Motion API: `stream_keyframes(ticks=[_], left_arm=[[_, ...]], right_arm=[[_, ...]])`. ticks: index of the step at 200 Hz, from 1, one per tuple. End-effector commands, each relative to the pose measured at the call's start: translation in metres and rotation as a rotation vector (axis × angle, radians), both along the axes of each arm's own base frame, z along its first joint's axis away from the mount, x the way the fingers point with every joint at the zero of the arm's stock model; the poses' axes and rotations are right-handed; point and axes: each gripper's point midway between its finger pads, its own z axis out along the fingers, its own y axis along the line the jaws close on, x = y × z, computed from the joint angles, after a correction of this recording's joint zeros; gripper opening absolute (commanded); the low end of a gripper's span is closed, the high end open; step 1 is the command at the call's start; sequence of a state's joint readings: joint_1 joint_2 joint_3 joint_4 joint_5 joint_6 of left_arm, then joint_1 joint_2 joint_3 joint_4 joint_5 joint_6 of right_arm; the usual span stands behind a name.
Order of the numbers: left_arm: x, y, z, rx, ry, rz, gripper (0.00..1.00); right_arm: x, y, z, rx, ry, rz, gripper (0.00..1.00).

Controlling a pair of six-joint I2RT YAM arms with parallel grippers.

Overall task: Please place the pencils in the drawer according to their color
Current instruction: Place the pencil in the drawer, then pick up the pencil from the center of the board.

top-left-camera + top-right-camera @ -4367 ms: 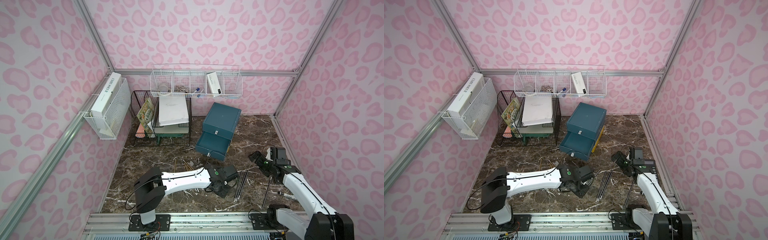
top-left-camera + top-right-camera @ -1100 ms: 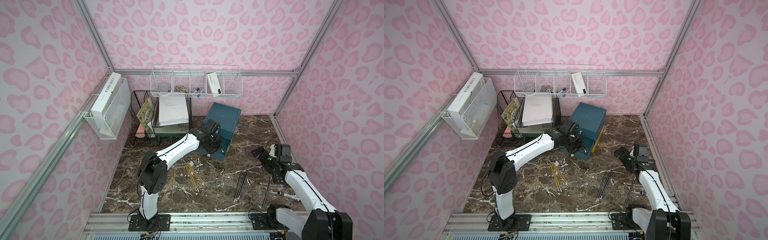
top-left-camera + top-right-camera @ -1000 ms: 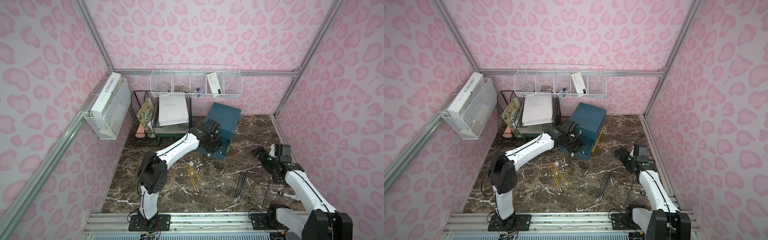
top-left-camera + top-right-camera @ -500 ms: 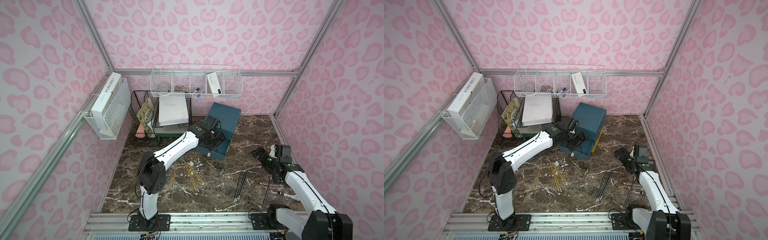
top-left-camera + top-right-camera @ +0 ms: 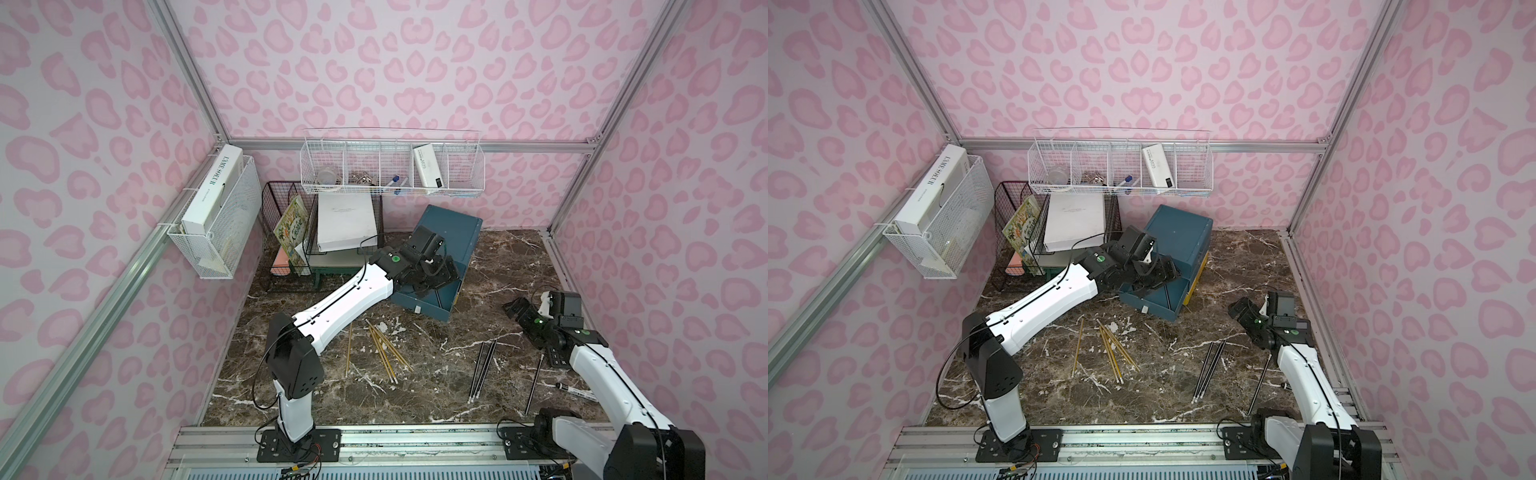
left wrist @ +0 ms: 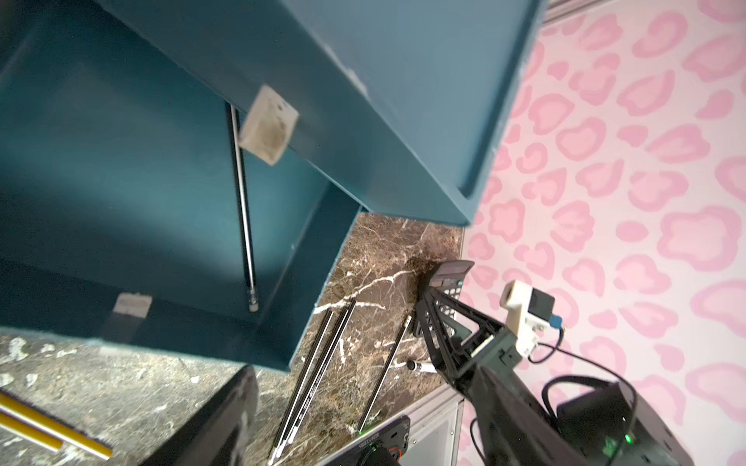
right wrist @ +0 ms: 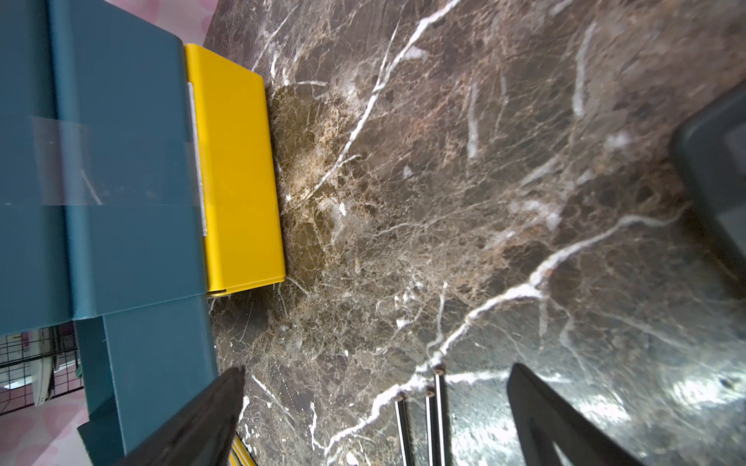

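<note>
The drawer cabinet (image 5: 451, 224) (image 5: 1179, 232) is dark teal and stands at the back, with one teal drawer (image 5: 432, 306) pulled out and a yellow one (image 7: 238, 181) at the bottom. One black pencil (image 6: 242, 193) lies inside the pulled-out drawer. My left gripper (image 5: 440, 272) (image 6: 365, 387) hovers over that drawer, open and empty. Yellow pencils (image 5: 386, 349) (image 5: 1113, 353) lie loose on the marble in front. Black pencils (image 5: 482, 365) (image 5: 1208, 368) lie further right, one (image 5: 534, 382) apart from the rest. My right gripper (image 5: 517, 309) (image 7: 373, 379) hangs open above their tips (image 7: 434, 379).
A black wire file rack (image 5: 291, 232) with books and papers stands left of the cabinet. White wire baskets (image 5: 390, 170) hang on the back and left walls. A marker pen (image 5: 575, 390) lies by the right arm, and a dark calculator (image 6: 452, 274) sits near the right wall.
My left arm went from the black pencils at the table's front to the pulled-out drawer. Its jaws opened there, and a black pencil now lies in the drawer. The right arm hardly moved.
</note>
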State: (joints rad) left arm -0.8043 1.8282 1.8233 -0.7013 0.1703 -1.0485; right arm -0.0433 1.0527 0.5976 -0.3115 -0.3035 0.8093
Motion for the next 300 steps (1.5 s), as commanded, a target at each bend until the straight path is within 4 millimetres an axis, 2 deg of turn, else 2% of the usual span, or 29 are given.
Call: stream_keyframes(ticks=[1,20,51,98,153,211,255,300], left_arm=[[-0.022,0.005,0.001,0.089,-0.080,-0.113,0.83],[-0.052,0.005,-0.009,0.158,-0.129,-0.201,0.83],[-0.096,0.005,-0.040,0.313,-0.214,-0.323,0.83],[-0.137,-0.012,-0.088,0.516,-0.311,-0.485,0.83],[-0.154,-0.042,-0.135,0.619,-0.321,-0.623,0.83],[-0.154,-0.063,-0.178,0.654,-0.274,-0.675,0.81],[-0.154,-0.072,-0.199,0.665,-0.250,-0.688,0.77],[-0.152,-0.076,-0.210,0.678,-0.242,-0.685,0.73]], right_arm=[[-0.003,0.000,0.000,-0.012,-0.003,0.011,1.00],[-0.005,-0.001,0.001,-0.026,-0.007,0.019,1.00],[-0.008,-0.004,0.004,-0.046,-0.011,0.028,1.00],[-0.008,-0.009,0.007,-0.072,0.003,0.031,1.00],[-0.013,-0.012,0.002,-0.078,0.018,0.016,1.00],[-0.022,-0.014,-0.007,-0.077,0.039,0.005,1.00],[-0.025,-0.014,-0.009,-0.084,0.047,0.005,1.00],[-0.025,-0.015,-0.008,-0.085,0.045,0.004,1.00]])
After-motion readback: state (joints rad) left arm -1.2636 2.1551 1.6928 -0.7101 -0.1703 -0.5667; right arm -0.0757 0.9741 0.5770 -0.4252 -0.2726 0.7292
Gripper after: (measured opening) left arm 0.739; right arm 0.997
